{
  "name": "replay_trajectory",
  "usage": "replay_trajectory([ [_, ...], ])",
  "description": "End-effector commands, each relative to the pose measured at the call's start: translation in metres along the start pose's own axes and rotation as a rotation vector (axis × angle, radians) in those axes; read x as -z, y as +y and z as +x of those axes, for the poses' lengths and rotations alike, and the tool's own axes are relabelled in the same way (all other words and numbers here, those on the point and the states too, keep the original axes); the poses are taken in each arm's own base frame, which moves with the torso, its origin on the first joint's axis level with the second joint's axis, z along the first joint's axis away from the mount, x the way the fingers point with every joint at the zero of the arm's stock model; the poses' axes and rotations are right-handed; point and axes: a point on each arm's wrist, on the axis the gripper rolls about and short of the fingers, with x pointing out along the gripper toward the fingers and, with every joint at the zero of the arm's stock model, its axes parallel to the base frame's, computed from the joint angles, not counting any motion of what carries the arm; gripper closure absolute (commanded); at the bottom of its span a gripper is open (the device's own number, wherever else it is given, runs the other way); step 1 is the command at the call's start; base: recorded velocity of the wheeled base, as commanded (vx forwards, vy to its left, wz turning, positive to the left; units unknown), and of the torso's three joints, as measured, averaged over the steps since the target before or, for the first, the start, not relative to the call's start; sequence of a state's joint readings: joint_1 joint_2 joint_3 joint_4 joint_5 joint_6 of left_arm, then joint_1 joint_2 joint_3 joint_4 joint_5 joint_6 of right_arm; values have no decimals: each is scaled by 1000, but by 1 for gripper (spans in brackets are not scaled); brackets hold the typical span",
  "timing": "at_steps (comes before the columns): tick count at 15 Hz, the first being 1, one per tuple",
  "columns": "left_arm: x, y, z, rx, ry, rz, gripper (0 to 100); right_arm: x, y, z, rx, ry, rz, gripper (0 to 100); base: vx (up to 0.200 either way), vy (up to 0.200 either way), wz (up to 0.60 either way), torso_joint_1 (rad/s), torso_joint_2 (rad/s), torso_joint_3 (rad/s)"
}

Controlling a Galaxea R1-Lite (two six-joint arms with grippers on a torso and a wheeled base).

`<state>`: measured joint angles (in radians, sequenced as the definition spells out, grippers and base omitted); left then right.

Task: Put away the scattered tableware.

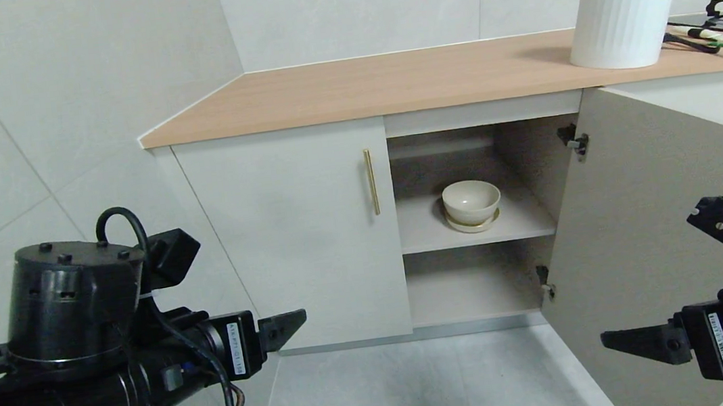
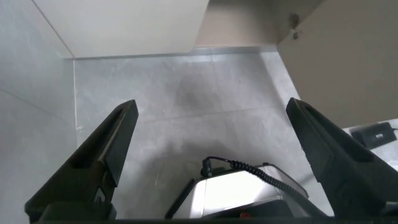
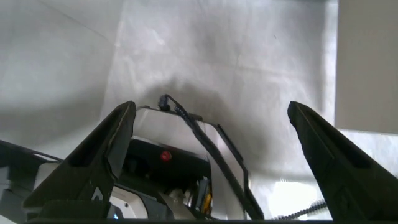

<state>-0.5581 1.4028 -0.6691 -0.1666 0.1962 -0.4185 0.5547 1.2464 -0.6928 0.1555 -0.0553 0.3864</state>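
Bowl [image 1: 471, 201] in sight, mid-cupboard! From the left: left tool [image 2: 211, 112] hangs low beside the shut door [image 1: 291, 238], jaws spread wide. Then the middle shelf [image 1: 426, 233]: bowl upright, mouth up (round, so no long axis to call), cream, glossy, nested on a matching saucer [image 1: 473, 223]. Open door [image 1: 637, 233] swung out right; right tool [image 3: 211, 112] low before it, jaws just as wide.

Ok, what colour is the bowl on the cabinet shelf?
Cream-white; the bowl shows best in the head view.
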Motion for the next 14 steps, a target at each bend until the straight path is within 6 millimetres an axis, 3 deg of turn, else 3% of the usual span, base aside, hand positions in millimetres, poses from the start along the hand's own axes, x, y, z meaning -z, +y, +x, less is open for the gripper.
replay_trajectory([
  [1, 0, 0, 1, -1, 2, 0, 0, 0, 0, -1, 2, 5, -1, 0, 0, 0, 0, 0, 0, 0],
  [9, 0, 0, 0, 0, 0, 0, 0, 2, -3, -12, 27, -4, -22, 0, 0, 0, 0, 0, 0, 0],
  [14, 1, 0, 1, -3, 3, 2, 0, 13, -8, -23, 76, 82, -112, 0, 0, -200, 0, 3, -2, 0],
])
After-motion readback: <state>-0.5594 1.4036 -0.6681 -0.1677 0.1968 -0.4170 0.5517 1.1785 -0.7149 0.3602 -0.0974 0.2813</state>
